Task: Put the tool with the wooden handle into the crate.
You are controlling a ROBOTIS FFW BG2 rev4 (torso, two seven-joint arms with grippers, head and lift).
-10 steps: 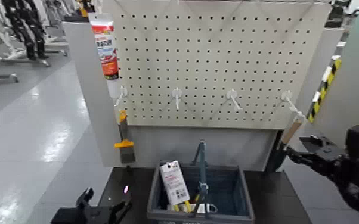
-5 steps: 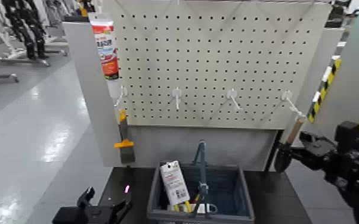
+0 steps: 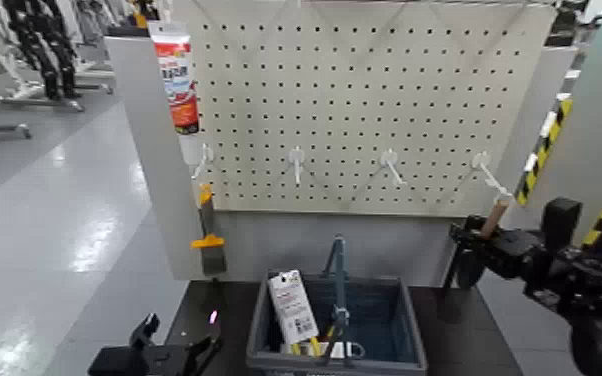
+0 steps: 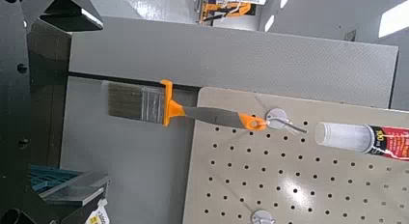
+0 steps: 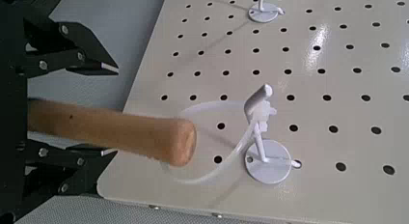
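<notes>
The trowel hangs at the pegboard's far right hook (image 3: 482, 165), with its tan wooden handle (image 3: 495, 214) up and its dark blade (image 3: 468, 268) down. My right gripper (image 3: 483, 240) is closing on the handle. In the right wrist view the handle (image 5: 125, 132) lies between the jaws of my right gripper (image 5: 108, 113), and its white loop (image 5: 217, 137) reaches to the hook (image 5: 259, 103). The dark grey-blue crate (image 3: 411, 325) with its arched handle (image 3: 338, 270) stands on the table below. My left gripper (image 3: 175, 350) is open and parked low at the left.
An orange-and-black brush (image 3: 208, 240) hangs on the leftmost hook; it also shows in the left wrist view (image 4: 154, 106). A red-and-white tube (image 3: 177, 80) hangs above it. A carded package (image 3: 293, 305) stands in the crate. The two middle hooks (image 3: 297, 160) are bare.
My right arm has moved left, from beside the trowel's blade onto its handle. The trowel has barely moved. The left arm has stayed still.
</notes>
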